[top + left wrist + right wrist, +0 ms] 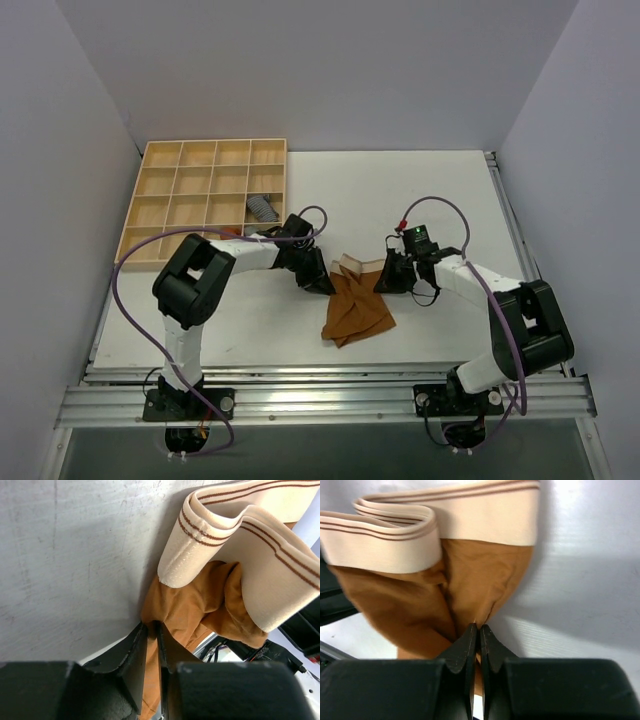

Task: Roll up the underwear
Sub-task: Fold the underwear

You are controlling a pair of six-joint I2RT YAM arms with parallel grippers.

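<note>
The underwear is caramel-brown cloth with a pale beige band at its far end, held up between both arms over the table's middle, its lower part draped toward the front. My left gripper is shut on the brown cloth at the left side; the left wrist view shows the cloth pinched between the fingers and the band beyond. My right gripper is shut on the cloth at the right side; the right wrist view shows the brown cloth in its jaws under the band.
A wooden compartment tray stands at the back left, with a grey rolled cloth in one compartment. The table's metal rail runs along the front edge. White walls close in on the sides and back.
</note>
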